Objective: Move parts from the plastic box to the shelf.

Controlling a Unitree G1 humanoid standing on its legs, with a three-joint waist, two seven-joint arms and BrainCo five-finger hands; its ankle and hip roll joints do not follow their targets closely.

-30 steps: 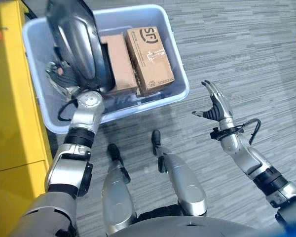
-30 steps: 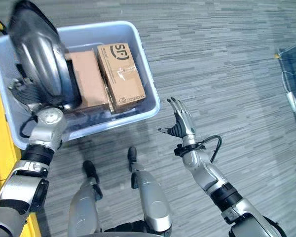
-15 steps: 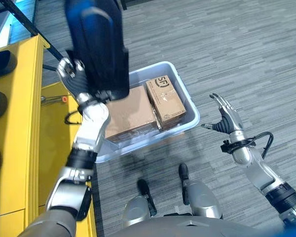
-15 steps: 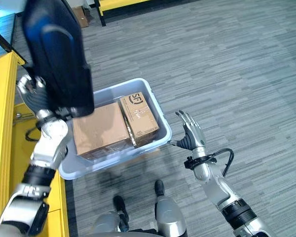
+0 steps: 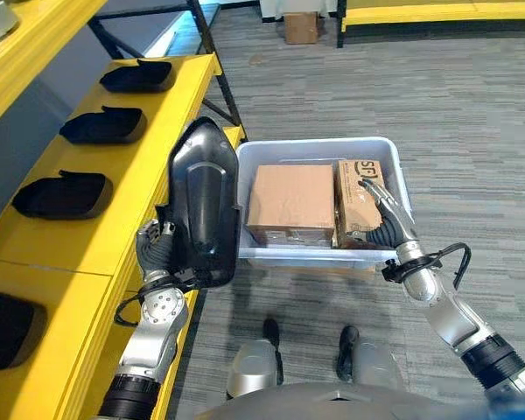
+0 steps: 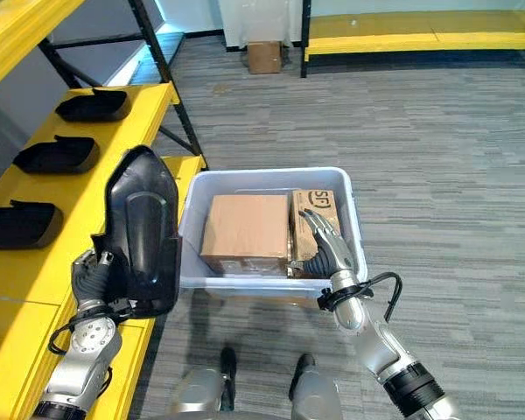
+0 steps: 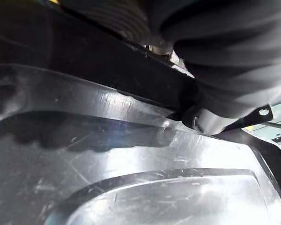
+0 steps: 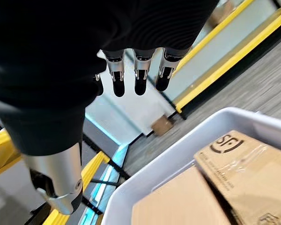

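Yellow shelf (image 5: 114,188) runs along my left, from near to far, and on it lie dark parts in a row: one at the near edge (image 5: 4,328), one further on (image 5: 61,194), another beyond it (image 5: 102,125) and the farthest (image 5: 137,76). Just right of the shelf's edge, my left hand (image 5: 157,249) is clamped on a black part (image 5: 206,206), a glossy moulded shell that I hold upright, its pointed end up. My fingers are curled round its lower left edge, and it stands over the gap between the shelf and the box. In my left wrist view the shell's shiny scratched surface (image 7: 131,159) lies right against the dark cover of my hand.

Right of the part, on the grey carpeted floor (image 5: 472,114), sits the pale plastic box (image 5: 254,153). Inside it lie two cardboard cartons side by side and touching: a larger plain one (image 5: 290,203) on the left and a narrower printed one (image 5: 354,197) on the right.

My right hand (image 5: 383,219) hovers over the near right corner of the box, in front of the printed carton, fingers (image 8: 136,75) straight and apart, holding nothing. Far off, a small carton (image 5: 299,26) stands on the floor beside another low yellow shelf (image 5: 437,10).
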